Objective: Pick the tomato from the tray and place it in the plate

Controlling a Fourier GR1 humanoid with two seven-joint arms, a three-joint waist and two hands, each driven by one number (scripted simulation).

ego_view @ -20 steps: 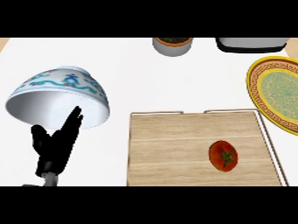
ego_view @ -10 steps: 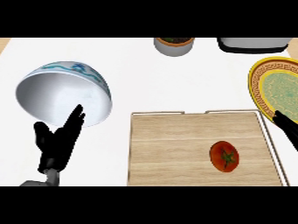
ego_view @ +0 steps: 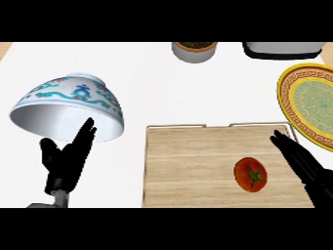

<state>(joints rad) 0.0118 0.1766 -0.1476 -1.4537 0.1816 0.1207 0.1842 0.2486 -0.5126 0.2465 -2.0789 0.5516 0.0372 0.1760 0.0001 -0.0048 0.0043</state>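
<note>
On the white counter (ego_view: 161,88) lies one wooden tray (ego_view: 197,156), and on it a single red tomato (ego_view: 250,174) (green stem up), toward the tray's right half. One plate (ego_view: 299,105) with a yellow patterned rim and green centre sits just past the tray's right corner, holding nothing. The right hand (ego_view: 307,168) reaches over the tray's right edge, fingers straight, close beside the tomato but apart from it. The left hand (ego_view: 66,161) rests open at the lower left, fingers up, in front of one tilted white bowl (ego_view: 72,105) with teal markings. At the far edge stand one grey pot (ego_view: 194,50) and one dark-and-white appliance (ego_view: 280,49).
</note>
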